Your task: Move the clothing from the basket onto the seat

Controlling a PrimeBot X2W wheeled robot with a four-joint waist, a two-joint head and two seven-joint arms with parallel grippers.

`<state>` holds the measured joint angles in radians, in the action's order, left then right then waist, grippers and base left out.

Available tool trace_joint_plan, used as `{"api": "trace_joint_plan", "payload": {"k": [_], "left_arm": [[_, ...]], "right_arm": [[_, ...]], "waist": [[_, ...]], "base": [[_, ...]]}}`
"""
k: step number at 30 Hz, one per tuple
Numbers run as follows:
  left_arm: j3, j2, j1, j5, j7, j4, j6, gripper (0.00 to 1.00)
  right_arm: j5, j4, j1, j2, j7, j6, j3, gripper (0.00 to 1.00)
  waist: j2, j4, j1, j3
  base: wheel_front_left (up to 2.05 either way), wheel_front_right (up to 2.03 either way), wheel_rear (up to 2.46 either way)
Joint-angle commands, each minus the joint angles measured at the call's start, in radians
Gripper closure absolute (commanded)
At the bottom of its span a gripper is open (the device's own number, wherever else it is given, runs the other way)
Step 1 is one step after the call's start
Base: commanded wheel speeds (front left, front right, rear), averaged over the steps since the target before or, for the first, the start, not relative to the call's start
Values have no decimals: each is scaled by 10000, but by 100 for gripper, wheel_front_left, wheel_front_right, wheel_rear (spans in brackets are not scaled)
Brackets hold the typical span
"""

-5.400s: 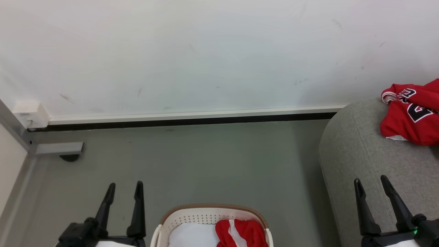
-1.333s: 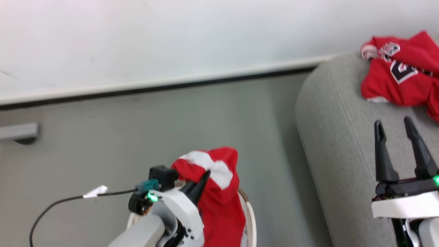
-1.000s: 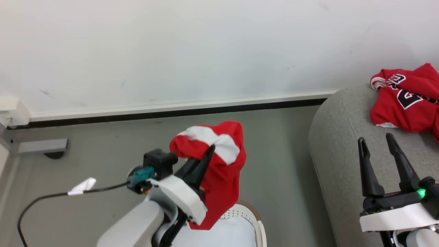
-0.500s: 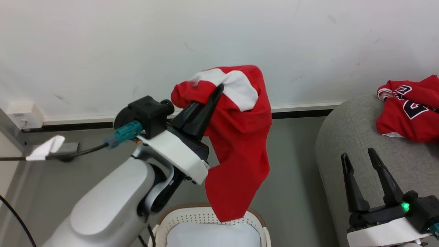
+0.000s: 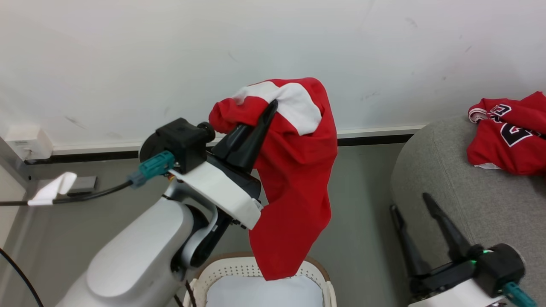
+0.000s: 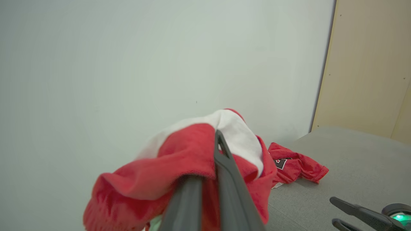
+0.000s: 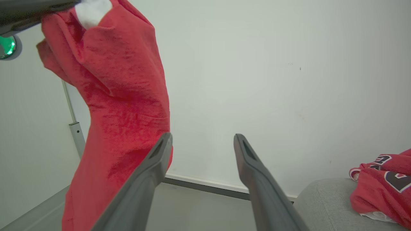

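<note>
A red piece (image 5: 294, 170) of soft, slightly fuzzy cloth is held up in front of the pale wall (image 5: 128, 64). A broad white band is seen across its bunched top. It is pinched there by the left gripper (image 5: 271, 106), whose two dark fingers are pressed together on a fold beside the band. The top is crumpled into a rounded hood over the fingertips. Below that, the cloth is drawn out into one long, narrowing drape.

Its long axis is set close to upright, leaning a little toward the left at the bottom. The pinched end is uppermost and the narrow end is pointed down at the basket (image 5: 222, 258). The lowest tip is seen over the basket's far tan rim. Whether it touches the rim cannot be told.

The right gripper (image 5: 409, 202) is held low, just beside the grey seat (image 5: 448, 179), with its fingers spread and nothing between them. A red jersey (image 5: 507, 145) with black, white-edged lettering is laid crumpled on the seat, well apart from the hanging piece.
</note>
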<state>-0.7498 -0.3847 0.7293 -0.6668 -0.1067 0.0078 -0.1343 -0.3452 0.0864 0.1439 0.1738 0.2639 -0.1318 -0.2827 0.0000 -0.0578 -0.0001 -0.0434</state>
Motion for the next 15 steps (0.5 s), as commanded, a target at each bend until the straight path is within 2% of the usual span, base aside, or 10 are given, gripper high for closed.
{"api": "trace_joint_plan", "payload": {"k": [1, 9, 15], "left_arm": [[1, 21, -118, 14, -76, 23, -45, 100], [-337, 353, -214, 16, -124, 143, 18, 100], [-710, 785, -16, 101, -59, 227, 161, 100]], "right_arm": [[51, -23, 167, 51, -29, 22, -127, 0], [-158, 424, 705, 31, -244, 22, -2127, 0], [-207, 1536, 1375, -357, -284, 22, -2846, 0]], "waist": [[0, 9, 1, -6], [0, 301, 1, -109], [0, 716, 1, -169]], "base": [[0, 0, 0], [0, 0, 0], [0, 0, 0]]}}
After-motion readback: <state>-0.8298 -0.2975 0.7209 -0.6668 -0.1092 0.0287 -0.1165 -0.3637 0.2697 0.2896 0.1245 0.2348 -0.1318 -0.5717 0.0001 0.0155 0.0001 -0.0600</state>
